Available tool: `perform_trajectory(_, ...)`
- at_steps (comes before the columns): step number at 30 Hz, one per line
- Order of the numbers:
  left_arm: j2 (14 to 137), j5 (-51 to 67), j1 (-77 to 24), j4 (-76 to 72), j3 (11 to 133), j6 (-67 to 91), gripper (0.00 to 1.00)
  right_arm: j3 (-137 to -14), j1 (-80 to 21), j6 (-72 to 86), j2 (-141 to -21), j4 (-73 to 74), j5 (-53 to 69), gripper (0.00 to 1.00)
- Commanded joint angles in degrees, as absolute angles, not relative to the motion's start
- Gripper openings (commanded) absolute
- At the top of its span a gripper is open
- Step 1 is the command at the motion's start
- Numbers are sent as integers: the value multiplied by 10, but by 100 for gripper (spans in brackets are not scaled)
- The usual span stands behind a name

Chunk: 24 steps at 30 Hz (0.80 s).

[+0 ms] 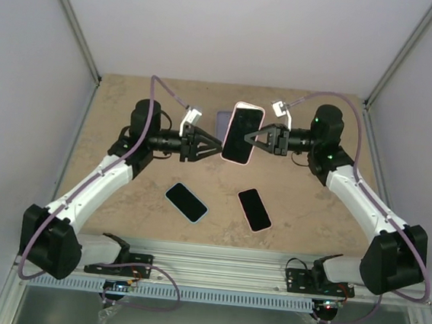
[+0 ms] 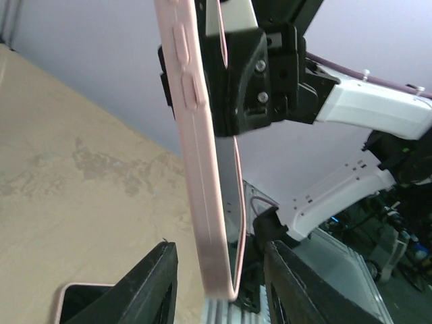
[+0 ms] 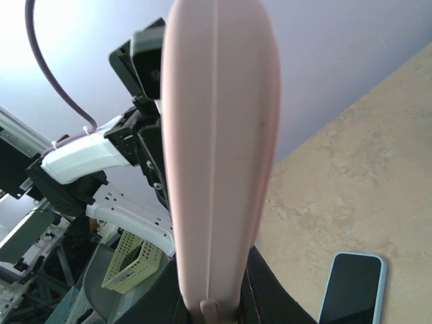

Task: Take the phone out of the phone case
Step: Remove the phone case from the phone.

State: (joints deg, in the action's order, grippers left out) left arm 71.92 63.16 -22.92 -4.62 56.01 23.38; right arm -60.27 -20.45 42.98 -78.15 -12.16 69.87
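In right claw (image 1: 250, 141), smooth (pink) case (image 1: 240, 126)

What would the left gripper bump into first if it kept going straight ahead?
The black phone in its pink case, held up by the right gripper. Its edge sits inside the left gripper, fingers either side.
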Motion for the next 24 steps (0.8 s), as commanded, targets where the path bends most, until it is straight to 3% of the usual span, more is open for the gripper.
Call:
perform_trajectory(1,668,670,-228,-44,522,193,37,-587,-204,464,-742,-217,726,0)
perform_trajectory(8,666,674,-229,-96,506,233,32,-588,-204,478,-736,-234,734,1)
perform_trajectory(24,677,664,-250,-135,497,270,31,-588,-206,484,-739,-233,726,1)
